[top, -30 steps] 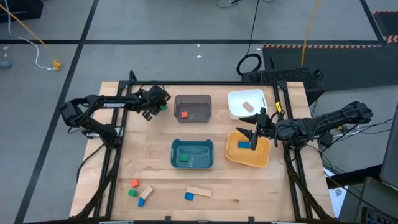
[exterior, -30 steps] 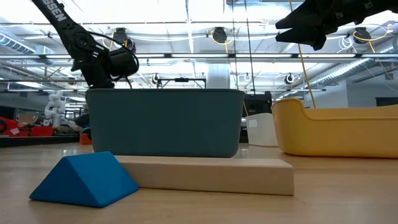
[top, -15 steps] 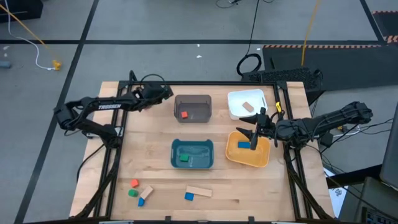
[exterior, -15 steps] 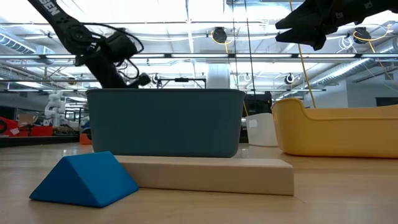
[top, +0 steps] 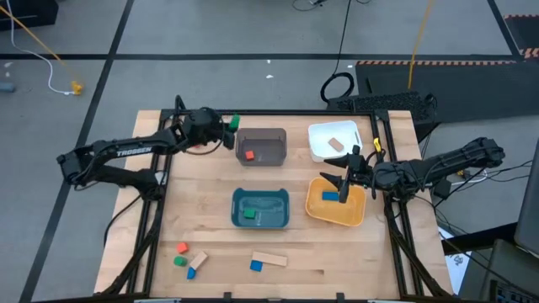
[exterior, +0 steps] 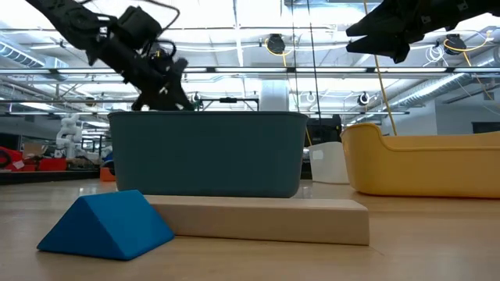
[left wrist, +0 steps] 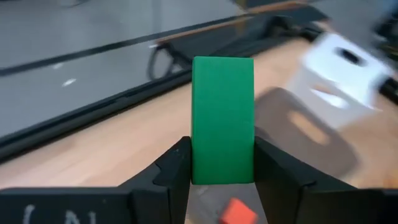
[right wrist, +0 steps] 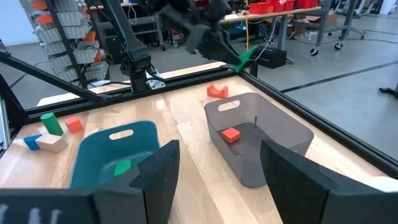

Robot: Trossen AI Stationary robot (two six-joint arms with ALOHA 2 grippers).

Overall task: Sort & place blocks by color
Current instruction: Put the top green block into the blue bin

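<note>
My left gripper [top: 229, 126] is shut on a green bar block [left wrist: 222, 118] in the air beside the far left corner of the grey tray [top: 261, 146], which holds a red block [top: 249, 155]. My right gripper [top: 345, 178] hovers open above the yellow tray [top: 335, 210], touching nothing; a blue block [top: 329, 197] lies in that tray. The teal tray [top: 260, 208] holds a green block [top: 249, 214], and the white tray [top: 334, 139] a plain wood block [top: 337, 144]. Several loose blocks lie near the table's near edge. My left gripper pinches the green bar's lower end [left wrist: 222, 174] between its two fingers [left wrist: 177, 168], one on each long side. The fingers reach out toward the table's right, and the bar sticks out ahead of them along their length. The bar is lifted clear of the table.
On the near left lie an orange block [top: 182, 247], a green one [top: 179, 262], a wood bar [top: 199, 259] and a blue piece [top: 191, 273]. A longer wood bar [top: 268, 259] and a blue wedge [top: 256, 266] sit near the middle of the near edge. Bare wood lies between the trays.
My left gripper has carried the green bar toward the table's right and a little toward the far edge, up to the grey tray's corner. It has turned from pointing downward to reaching out toward the right. It has stayed shut on the bar.
</note>
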